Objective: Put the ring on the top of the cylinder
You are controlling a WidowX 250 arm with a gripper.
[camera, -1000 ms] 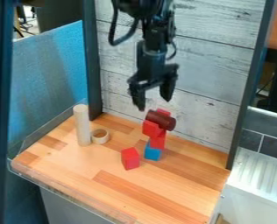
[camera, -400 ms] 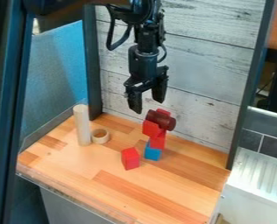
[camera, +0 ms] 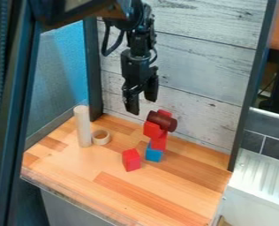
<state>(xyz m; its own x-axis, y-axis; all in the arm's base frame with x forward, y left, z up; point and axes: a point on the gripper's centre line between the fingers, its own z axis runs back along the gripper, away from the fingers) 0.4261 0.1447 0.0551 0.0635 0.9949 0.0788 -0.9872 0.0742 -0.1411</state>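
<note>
Pincer (camera: 141,104) has shifted left in view; found open and empty. Ring (camera: 100,142) lies below-left of it, beside the cylinder (camera: 83,126). I should centre above the ring, avoiding cylinder contact.

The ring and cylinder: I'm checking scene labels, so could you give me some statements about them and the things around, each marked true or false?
1. The pale cylinder stands upright. True.
2. The ring sits on top of the pale cylinder. False: it lies on the table beside the cylinder's base.
3. The blue block is at the bottom of the stack. True.
4. The gripper holds the ring. False: it is open and empty, above the table.
5. The dark red cylinder lies on its side. True.
</note>
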